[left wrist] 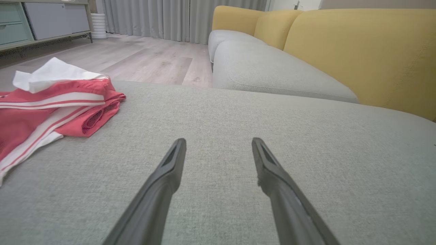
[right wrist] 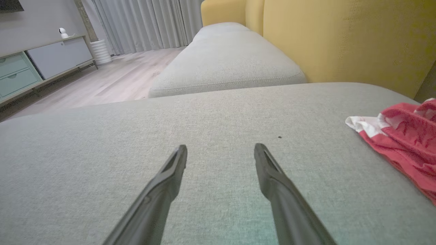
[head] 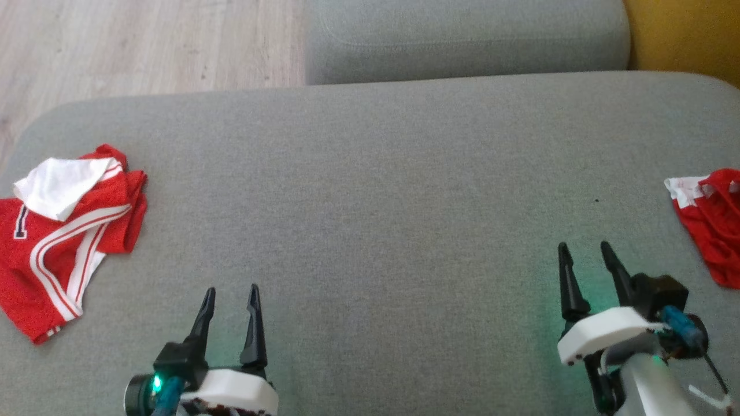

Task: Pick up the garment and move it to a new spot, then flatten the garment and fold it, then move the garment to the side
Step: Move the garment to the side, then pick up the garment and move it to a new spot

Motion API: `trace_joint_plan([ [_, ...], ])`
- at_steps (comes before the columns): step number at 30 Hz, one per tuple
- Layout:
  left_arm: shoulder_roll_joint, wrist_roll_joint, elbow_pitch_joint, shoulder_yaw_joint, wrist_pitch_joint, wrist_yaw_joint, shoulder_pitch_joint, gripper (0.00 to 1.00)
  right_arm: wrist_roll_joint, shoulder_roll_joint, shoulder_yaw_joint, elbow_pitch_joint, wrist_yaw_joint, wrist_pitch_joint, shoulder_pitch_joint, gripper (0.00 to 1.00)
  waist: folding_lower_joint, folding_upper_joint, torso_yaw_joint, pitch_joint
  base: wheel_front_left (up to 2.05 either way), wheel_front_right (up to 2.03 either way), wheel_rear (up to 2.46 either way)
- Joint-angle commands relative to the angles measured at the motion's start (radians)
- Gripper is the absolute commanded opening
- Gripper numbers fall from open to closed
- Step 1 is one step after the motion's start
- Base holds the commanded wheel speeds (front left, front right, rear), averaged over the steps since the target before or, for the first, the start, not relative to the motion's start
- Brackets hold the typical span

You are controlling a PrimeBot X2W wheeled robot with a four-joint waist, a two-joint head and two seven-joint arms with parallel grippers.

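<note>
Because it lies crumpled rather than folded, the rumpled red fabric garment with white stripes at the left edge of the head view looks like the piece to be handled. It rests on the broad grey fabric sofa cushion (head: pixel 370 190), partly cut off by the frame. It is probably light and limp, apt to sag or bunch when lifted, so a pinch on the red edge nearest the centre seems the surest hold. At lower right the right gripper (head: pixel 583 245) hovers, fingers parted with a clear gap and holding nothing. At lower left the left gripper (head: pixel 231 288) is likewise spread and empty. Also rumpled, a second red garment with white trim sits at the cushion's right edge, well apart.
</note>
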Motion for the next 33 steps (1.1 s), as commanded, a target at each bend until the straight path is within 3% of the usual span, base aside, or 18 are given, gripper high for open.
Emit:
trace_joint_plan([
  [1,0.003,0.009,-0.024,0.041,-0.01,0.001,-0.016,1.0,0.009,0.0,0.03,-0.041,0.007,-0.011,-0.02,1.0,0.0002,0.0,0.005,-0.011,0.0,0.0,0.0],
  [15,0.003,-0.002,-0.024,0.047,-0.01,0.006,0.004,1.0,0.019,0.0,0.074,-0.062,0.007,-0.011,0.005,1.0,0.0002,0.0,0.027,-0.024,0.0,0.0,0.0],
  [33,0.003,-0.021,0.009,0.082,-0.01,0.009,0.017,1.0,0.056,0.0,0.167,-0.059,0.007,-0.011,0.014,1.0,0.0002,0.0,0.432,0.028,0.0,0.0,0.0],
])
